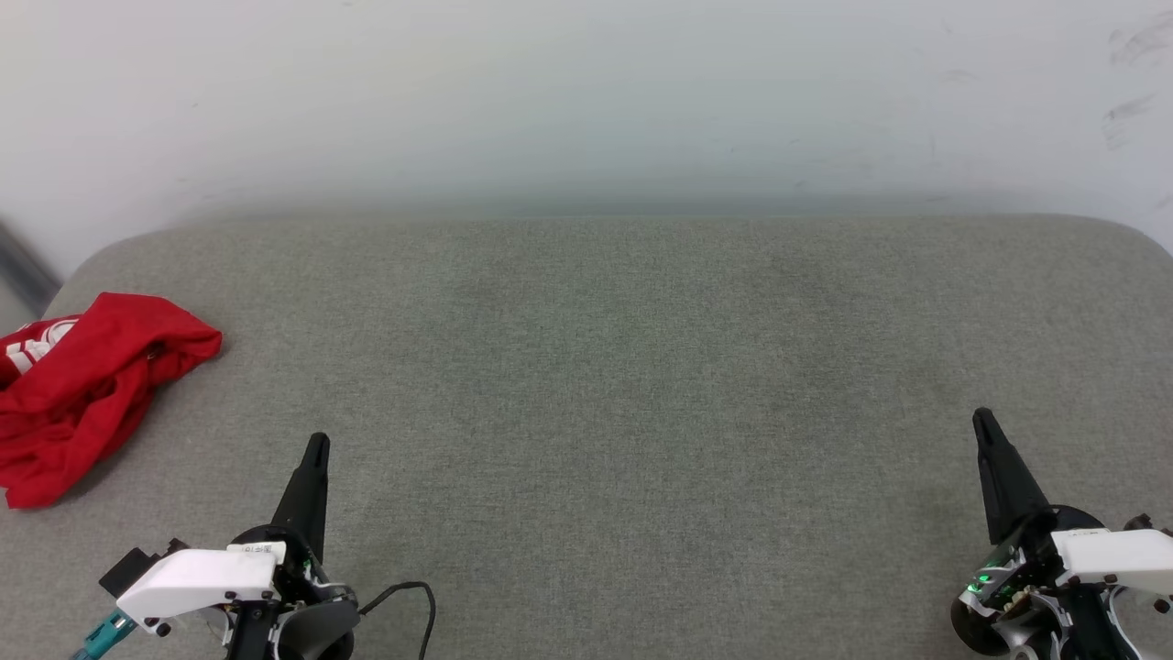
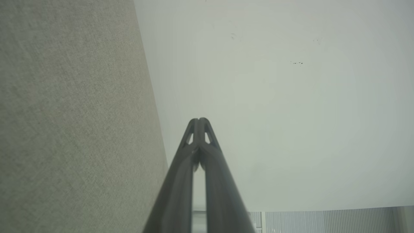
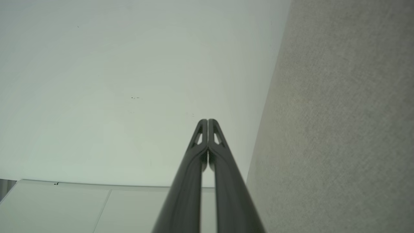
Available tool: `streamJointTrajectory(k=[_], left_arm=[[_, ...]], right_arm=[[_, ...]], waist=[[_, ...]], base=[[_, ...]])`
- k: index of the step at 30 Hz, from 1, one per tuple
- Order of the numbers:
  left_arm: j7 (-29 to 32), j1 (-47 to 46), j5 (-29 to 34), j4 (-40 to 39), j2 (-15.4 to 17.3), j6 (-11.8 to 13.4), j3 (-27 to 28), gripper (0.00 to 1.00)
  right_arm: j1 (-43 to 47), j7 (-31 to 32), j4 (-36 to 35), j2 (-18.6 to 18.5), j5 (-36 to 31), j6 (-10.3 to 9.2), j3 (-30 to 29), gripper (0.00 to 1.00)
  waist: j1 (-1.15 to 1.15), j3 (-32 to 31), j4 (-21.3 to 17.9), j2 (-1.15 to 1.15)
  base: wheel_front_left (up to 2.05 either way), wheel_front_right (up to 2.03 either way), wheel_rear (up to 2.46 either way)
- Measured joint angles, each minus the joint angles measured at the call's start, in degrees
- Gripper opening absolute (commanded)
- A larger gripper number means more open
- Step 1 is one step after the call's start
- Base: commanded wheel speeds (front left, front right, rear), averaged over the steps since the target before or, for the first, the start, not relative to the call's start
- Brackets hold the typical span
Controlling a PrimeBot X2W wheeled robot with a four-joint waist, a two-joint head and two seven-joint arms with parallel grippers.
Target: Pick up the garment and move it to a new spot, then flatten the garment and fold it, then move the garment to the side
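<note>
Red soft-fabric garment [image 1: 87, 394], white print partly showing, lies crumpled at the left edge of the grey woven padded surface [image 1: 623, 385]. Left gripper [image 1: 317, 444] and right gripper [image 1: 983, 419] hover by the near edge, dark fingers pressed together, holding nothing. Judgement: no step done; pick-up, flattening, folding and side move all remain.

Grey fabric surface [image 1: 641, 412], pale wall [image 1: 586, 92]

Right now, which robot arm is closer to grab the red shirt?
The left. The shirt lies crumpled at the left edge of the gray surface, just up and left of the left gripper. The right gripper sits far across on the other side. Both are shut, holding nothing.
</note>
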Motion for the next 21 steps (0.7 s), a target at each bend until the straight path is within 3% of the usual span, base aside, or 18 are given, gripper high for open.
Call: streamJointTrajectory(k=[21], left_arm=[[0.0, 0.0, 0.0, 0.0, 0.0, 0.0, 0.01, 0.0]], right_arm=[[0.0, 0.0, 0.0, 0.0, 0.0, 0.0, 0.0, 0.0]], waist=[[0.0, 0.0, 0.0, 0.0]], base=[[0.0, 0.0, 0.0]])
